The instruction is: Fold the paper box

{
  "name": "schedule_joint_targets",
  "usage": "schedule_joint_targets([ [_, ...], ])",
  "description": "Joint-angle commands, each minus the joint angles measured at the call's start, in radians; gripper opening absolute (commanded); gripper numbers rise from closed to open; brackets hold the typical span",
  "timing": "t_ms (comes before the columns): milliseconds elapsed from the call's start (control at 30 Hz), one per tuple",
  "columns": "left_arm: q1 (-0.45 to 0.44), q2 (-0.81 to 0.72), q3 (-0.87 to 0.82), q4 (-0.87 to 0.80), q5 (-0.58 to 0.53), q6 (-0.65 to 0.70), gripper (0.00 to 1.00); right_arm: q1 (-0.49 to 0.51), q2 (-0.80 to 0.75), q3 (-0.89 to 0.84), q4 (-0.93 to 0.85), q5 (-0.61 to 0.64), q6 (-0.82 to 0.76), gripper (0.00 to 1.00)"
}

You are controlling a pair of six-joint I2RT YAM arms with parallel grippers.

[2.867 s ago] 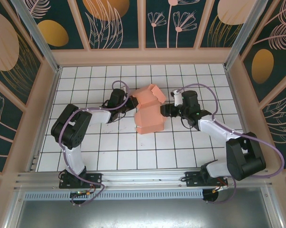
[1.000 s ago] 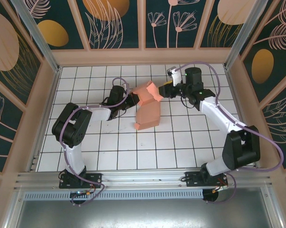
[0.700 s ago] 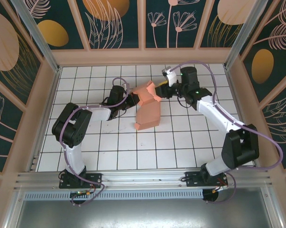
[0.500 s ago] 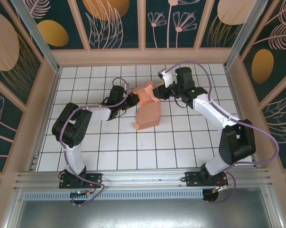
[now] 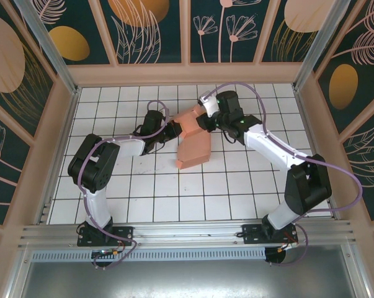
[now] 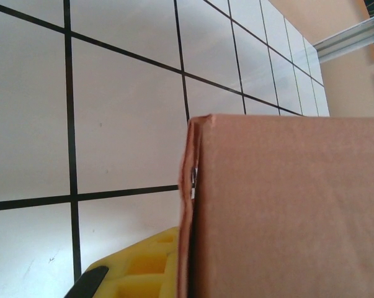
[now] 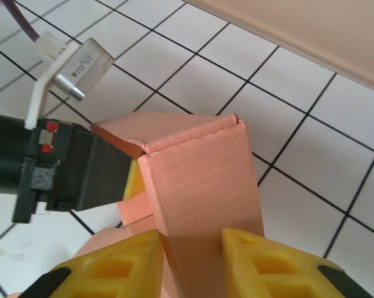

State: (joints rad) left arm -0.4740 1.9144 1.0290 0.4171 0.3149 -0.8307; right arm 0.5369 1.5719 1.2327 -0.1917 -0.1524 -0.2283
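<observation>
The salmon-pink paper box (image 5: pixel 193 146) lies partly folded in the middle of the tiled floor. My left gripper (image 5: pixel 170 131) is at its left wall and shut on it; a yellow finger (image 6: pixel 137 270) presses the cardboard edge (image 6: pixel 188 205), and the other finger is hidden behind the wall. My right gripper (image 5: pixel 203 120) is at the box's far end, over an upright flap (image 7: pixel 202 174). Its jaws stand apart with both yellow fingertips (image 7: pixel 121 257) against the flap's face, which runs between and behind them. The left gripper (image 7: pixel 69 167) also shows beyond that flap.
White tiled floor (image 5: pixel 143 198) with black grid lines surrounds the box. Beige walls (image 5: pixel 187 73) close it at the back and sides, and a metal rail (image 5: pixel 187 233) runs along the near edge. Purple cables loop above both wrists.
The right gripper left the box's right side, rose to its far end and swept left to the upright flap. The box turned a little. The left gripper kept its hold.
</observation>
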Motion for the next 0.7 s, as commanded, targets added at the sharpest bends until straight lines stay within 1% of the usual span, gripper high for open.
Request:
schedule_joint_targets([
  [0,0.001,0.005,0.036,0.020,0.038,0.016,0.00,0.031,0.002,0.005,-0.013,0.115,-0.039,0.29],
  [200,0.001,0.003,0.037,0.020,0.042,0.016,0.00,0.051,0.019,0.008,-0.017,0.195,-0.048,0.29],
  [367,0.000,-0.003,0.036,0.022,0.047,0.019,0.00,0.063,0.031,0.014,-0.016,0.229,-0.051,0.27],
  [500,0.000,-0.003,0.036,0.023,0.048,0.020,0.00,0.080,0.049,0.022,-0.012,0.285,-0.054,0.25],
  [533,0.000,-0.002,0.034,0.024,0.049,0.021,0.00,0.086,0.055,0.022,-0.010,0.302,-0.056,0.23],
  [667,0.000,0.002,0.036,0.029,0.053,0.016,0.00,0.117,0.079,0.024,0.000,0.373,-0.061,0.22],
])
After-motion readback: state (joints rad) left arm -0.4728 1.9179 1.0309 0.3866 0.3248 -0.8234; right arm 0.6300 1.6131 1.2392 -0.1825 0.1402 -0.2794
